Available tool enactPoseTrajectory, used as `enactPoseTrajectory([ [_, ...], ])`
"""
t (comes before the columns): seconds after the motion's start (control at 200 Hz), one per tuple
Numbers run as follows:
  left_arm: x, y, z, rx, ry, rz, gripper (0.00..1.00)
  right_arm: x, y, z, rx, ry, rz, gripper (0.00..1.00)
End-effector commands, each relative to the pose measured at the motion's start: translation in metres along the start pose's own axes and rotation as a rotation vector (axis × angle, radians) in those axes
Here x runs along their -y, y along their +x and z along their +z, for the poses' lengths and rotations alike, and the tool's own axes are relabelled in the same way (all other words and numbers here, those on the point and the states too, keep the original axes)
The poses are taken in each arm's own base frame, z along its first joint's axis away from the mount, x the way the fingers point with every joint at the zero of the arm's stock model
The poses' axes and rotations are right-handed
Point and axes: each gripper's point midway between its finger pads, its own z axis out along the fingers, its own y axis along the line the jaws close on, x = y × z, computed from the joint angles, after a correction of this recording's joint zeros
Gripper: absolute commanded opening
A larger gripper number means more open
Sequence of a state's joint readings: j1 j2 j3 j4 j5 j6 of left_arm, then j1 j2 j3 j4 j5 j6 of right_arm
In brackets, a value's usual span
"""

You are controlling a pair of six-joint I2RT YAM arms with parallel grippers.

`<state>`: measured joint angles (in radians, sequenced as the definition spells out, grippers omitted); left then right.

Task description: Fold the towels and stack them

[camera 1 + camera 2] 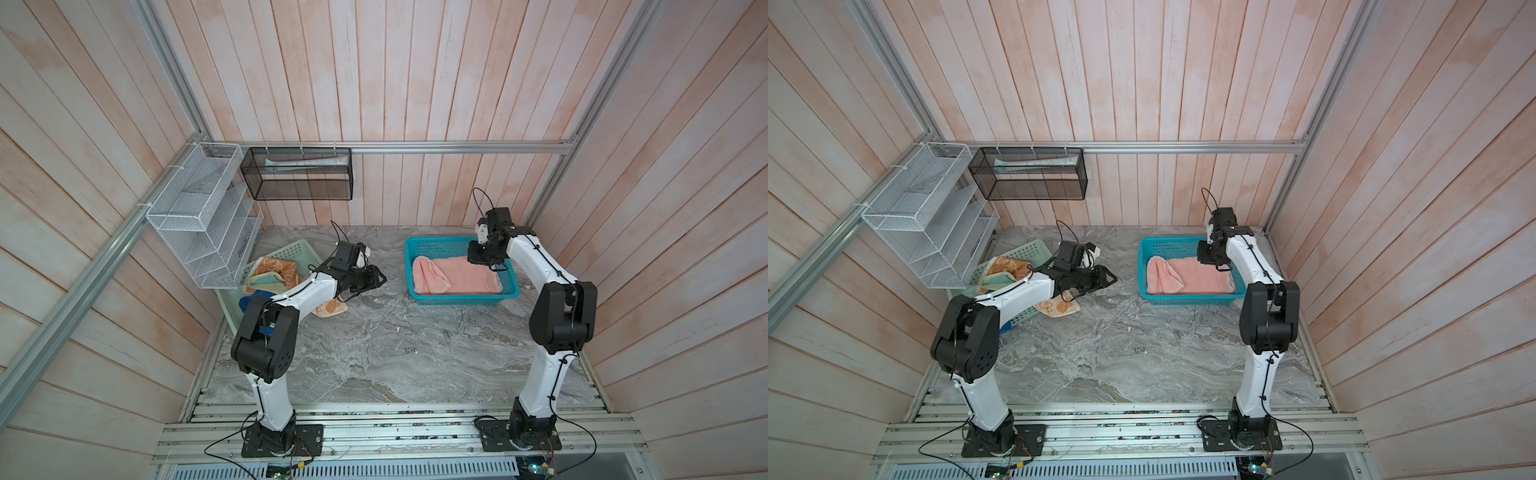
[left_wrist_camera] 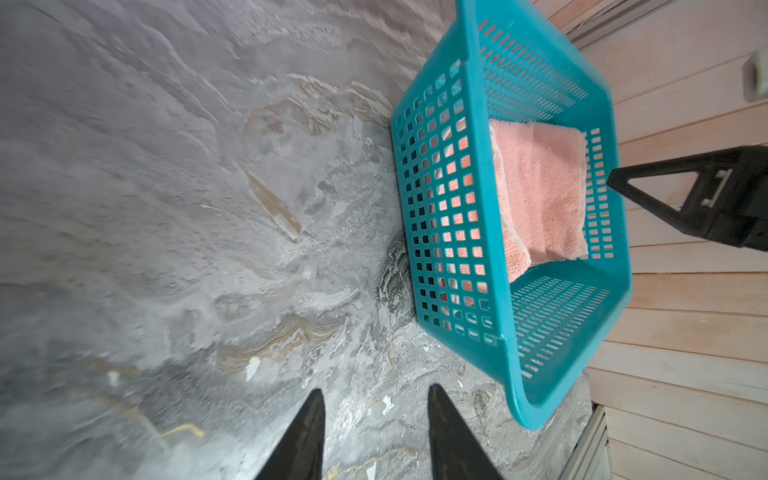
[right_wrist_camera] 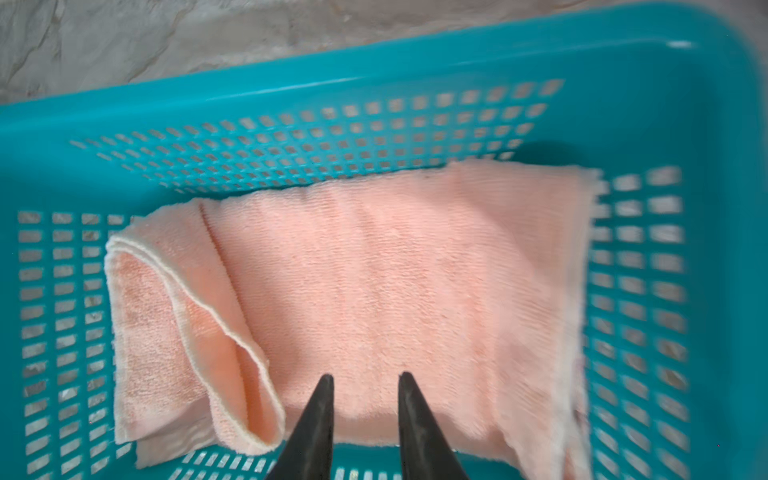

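A folded salmon-pink towel point(image 1: 457, 276) point(image 1: 1196, 276) point(image 2: 540, 195) point(image 3: 395, 282) lies in the teal basket point(image 1: 461, 300) point(image 1: 1192, 299) point(image 2: 469, 83) point(image 3: 332, 70). One end of it is loosely turned over. My right gripper point(image 1: 494, 266) point(image 1: 1223, 266) point(image 3: 365, 376) hangs over the towel's right end, open and holding nothing. Out over the bare marble, my left gripper point(image 1: 380, 276) point(image 1: 1111, 279) point(image 2: 376, 390) is open and empty. An orange-and-cream towel point(image 1: 274, 268) point(image 1: 1007, 268), a pale yellow one point(image 1: 266, 281) point(image 1: 994, 282) and a blue one point(image 1: 249, 301) sit heaped in the mint-green basket point(image 1: 291, 249) point(image 1: 1025, 249), partly behind my left arm.
A corner of the orange-and-cream towel point(image 1: 330, 308) point(image 1: 1059, 306) spills onto the marble table point(image 1: 395, 353). On the left wall hangs a white wire rack point(image 1: 199, 220), and a black mesh basket point(image 1: 297, 174) is fixed to the back wall. Wooden walls enclose the table on three sides.
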<state>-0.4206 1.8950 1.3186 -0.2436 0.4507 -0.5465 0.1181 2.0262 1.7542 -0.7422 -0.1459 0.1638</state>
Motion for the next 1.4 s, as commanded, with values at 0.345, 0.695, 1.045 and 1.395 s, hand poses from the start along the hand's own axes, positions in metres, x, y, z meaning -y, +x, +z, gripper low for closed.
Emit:
enactPoseTrajectory([
  [0.345,0.071,0.048,0.085,-0.153,0.182,-0.020,0.37,-0.079,0.027,0.064,-0.216,-0.291,-0.027,0.13],
  [0.695,0.099,0.013,0.123,-0.097,0.226,-0.015,0.34,-0.112,0.009,0.026,-0.217,-0.371,-0.088,0.13],
  [1.045,0.089,-0.001,0.131,-0.083,0.203,-0.020,0.35,0.007,-0.032,0.014,-0.054,-0.226,0.107,0.16],
  [1.395,0.100,0.019,0.143,-0.128,0.252,-0.065,0.33,0.009,0.016,0.049,-0.187,-0.258,0.137,0.10],
])
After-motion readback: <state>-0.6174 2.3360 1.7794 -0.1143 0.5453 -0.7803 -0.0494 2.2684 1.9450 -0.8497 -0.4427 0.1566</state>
